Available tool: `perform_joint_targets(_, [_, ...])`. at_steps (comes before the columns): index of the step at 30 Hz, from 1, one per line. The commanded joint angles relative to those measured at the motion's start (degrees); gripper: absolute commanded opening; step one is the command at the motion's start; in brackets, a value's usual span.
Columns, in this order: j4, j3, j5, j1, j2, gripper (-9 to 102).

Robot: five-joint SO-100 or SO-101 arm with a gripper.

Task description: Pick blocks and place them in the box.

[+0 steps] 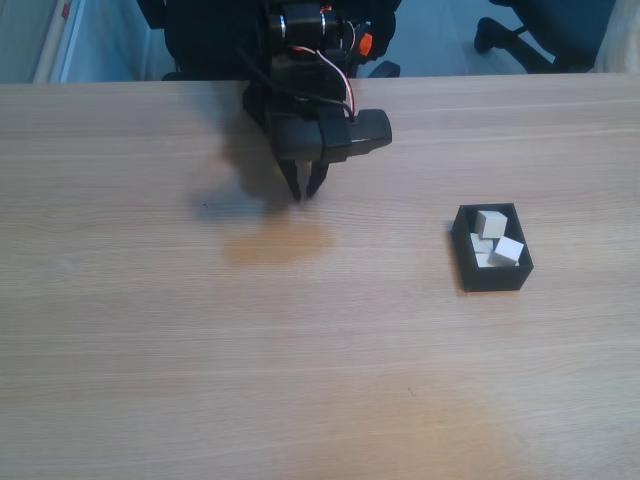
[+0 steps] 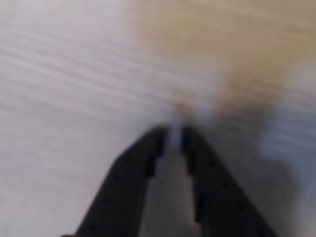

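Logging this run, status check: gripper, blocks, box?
Gripper nearly shut, empty, low over bare table. White blocks piled in black box, right in fixed view. Nothing blocking.

Wooden table [image 1: 150,350] bearing black box [image 1: 493,279]

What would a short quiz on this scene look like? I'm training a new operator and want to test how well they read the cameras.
1. True or false: white blocks already lie in the box.
2. In the fixed view, the box sits where relative to the gripper? A) to its left B) to its right and lower C) directly under it
3. Fill in: in the wrist view, the gripper's tips are nearly ____, with nothing between them.

Key: 1 true. 2 B. 3 closed; a thin gap remains, and bare table lies beyond it.
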Motion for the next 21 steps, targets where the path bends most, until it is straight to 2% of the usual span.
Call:
perform_joint_targets(1, [8.8, 3.5, 6.2, -0.2, 4.9, 2])
perform_joint_targets(6, [8.4, 3.5, 9.4, 1.2, 4.9, 0])
perform_joint_targets(21, [8.5, 3.5, 8.1, 1.5, 4.9, 0])
